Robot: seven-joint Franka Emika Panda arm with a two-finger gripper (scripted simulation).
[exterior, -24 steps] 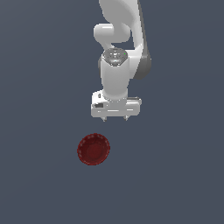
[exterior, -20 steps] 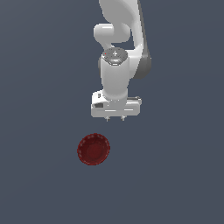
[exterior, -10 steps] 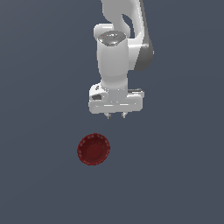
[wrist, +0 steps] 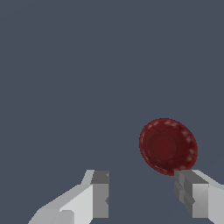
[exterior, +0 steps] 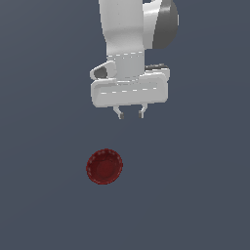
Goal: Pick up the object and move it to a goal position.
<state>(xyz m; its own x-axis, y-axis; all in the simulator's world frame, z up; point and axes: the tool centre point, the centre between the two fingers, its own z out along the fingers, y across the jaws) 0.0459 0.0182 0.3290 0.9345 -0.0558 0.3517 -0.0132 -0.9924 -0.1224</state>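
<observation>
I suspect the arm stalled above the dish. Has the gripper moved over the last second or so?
Yes. In the exterior view the gripper has shifted higher in the view, farther from the red dish, which stayed put.

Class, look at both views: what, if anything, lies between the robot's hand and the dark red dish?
Nothing. In the exterior view, only bare grey surface separates the hand from the dark red dish. The wrist view agrees: no other thing lies near the dish.

Panda arm (exterior: pixel 129 29) — glossy white casing, dark grey joint cap; broad white hand block; gripper (exterior: pixel 131 113) — two short, pale grey fingers.
</observation>
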